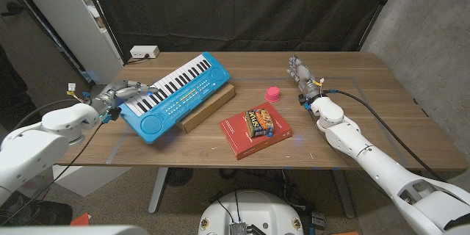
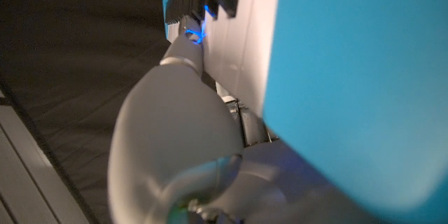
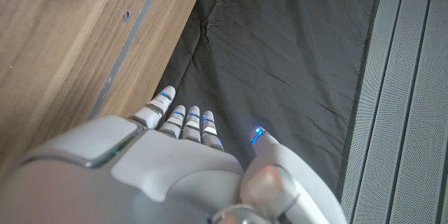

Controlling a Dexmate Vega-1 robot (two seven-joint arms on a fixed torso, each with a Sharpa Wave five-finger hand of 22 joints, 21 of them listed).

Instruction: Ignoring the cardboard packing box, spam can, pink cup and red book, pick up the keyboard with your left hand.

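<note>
Gripping the keyboard's [image 1: 176, 94] left edge, the left hand [image 1: 123, 94] holds it tilted.

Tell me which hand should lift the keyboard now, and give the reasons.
Left. The left hand already has its fingers at the keyboard's near end, while the right hand stands far across the table beyond the pink cup.
</note>
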